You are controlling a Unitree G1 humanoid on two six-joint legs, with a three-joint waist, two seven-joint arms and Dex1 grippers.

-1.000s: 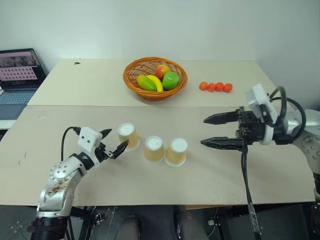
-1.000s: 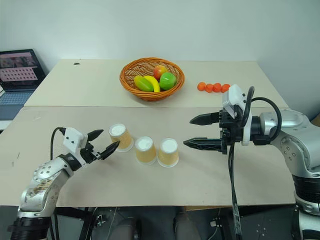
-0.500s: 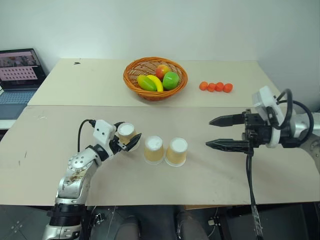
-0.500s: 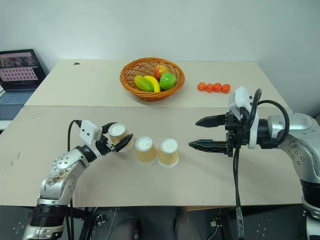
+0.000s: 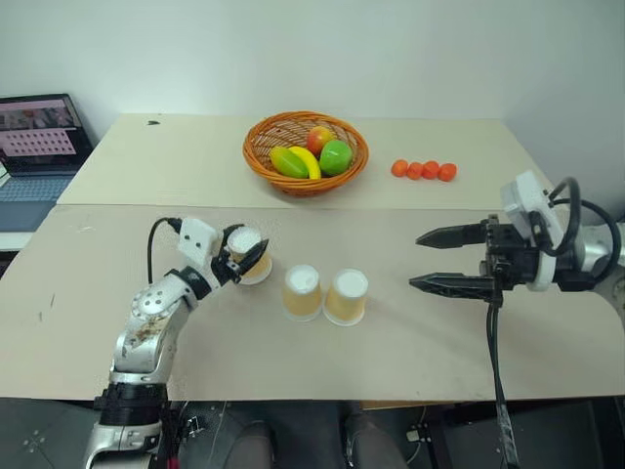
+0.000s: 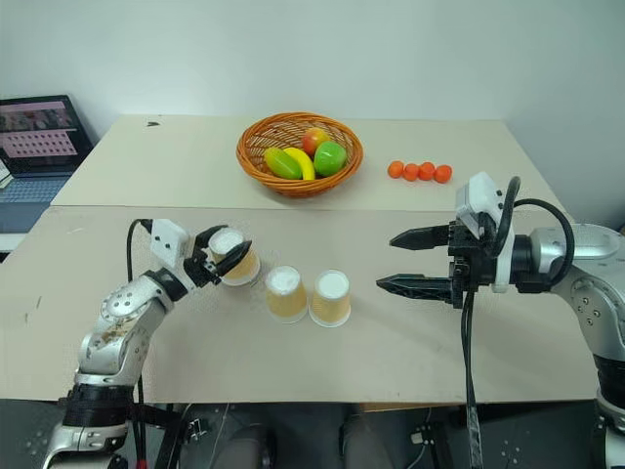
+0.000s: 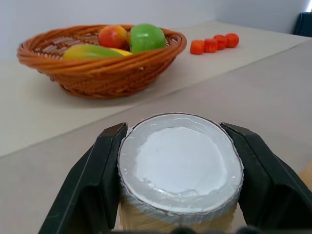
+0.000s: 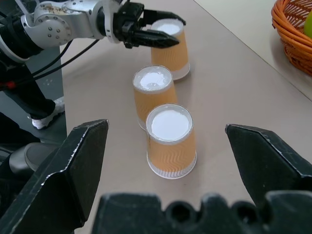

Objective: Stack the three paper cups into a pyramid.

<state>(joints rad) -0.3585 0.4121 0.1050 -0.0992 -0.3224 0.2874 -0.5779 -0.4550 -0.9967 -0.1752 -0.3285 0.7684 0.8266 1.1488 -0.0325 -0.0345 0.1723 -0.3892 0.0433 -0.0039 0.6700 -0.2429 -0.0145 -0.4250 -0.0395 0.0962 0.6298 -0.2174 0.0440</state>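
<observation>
Three paper cups sit upside down, white bases up, in a row on the front half of the worktop. The left cup is clamped near its base between the two black fingers of the left hand; in the left wrist view one finger presses each side of the cup. Whether this cup is lifted off the worktop or resting on it cannot be told. The middle cup and right cup stand just beside each other, touching or nearly so, a little apart from the held one. No cup is stacked on another. The right hand hovers to the right of the row, well apart from the cups, fingers spread wide and pointing toward them, holding nothing. Farther back stands a wicker basket with fruit, and to its right a row of four small orange balls. A laptop sits at the far left. No readable writing or brand shows on the cups or elsewhere.
</observation>
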